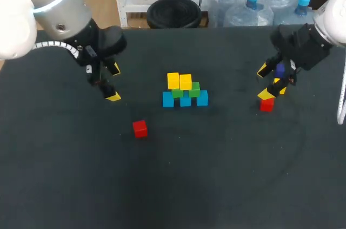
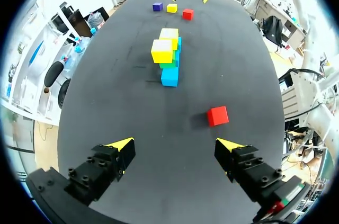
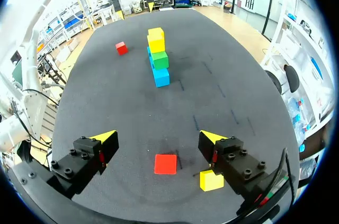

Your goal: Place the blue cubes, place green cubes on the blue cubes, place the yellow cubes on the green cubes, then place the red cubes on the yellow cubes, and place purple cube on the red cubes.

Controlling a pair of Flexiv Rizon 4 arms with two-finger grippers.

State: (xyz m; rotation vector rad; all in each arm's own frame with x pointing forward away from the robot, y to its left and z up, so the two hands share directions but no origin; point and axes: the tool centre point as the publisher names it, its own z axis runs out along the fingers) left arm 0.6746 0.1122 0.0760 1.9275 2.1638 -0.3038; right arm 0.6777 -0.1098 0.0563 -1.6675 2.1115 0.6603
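Left end effector (image 1: 114, 83) and right end effector (image 3: 159, 140) both gape empty. The right hangs over a small red cube (image 3: 165, 163); a loose yellow cube (image 3: 212, 180) beside one finger could get knocked. The blue-green-yellow cube stack (image 1: 185, 91), mid-frame, might topple if bumped.

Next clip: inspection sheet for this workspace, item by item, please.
surface: dark table.
job's things: three blue cubes in a row carry two green cubes and two yellow cubes; loose red cube lies apart from the stack; second red cube, spare yellow cube and purple cube lie by the right pincer.
clutter: nothing seen.
pincers: left pincer open, empty; right pincer open, second red cube under it.
cables: light cable hangs at the table's right edge.
surroundings: nothing seen reaching over the table.
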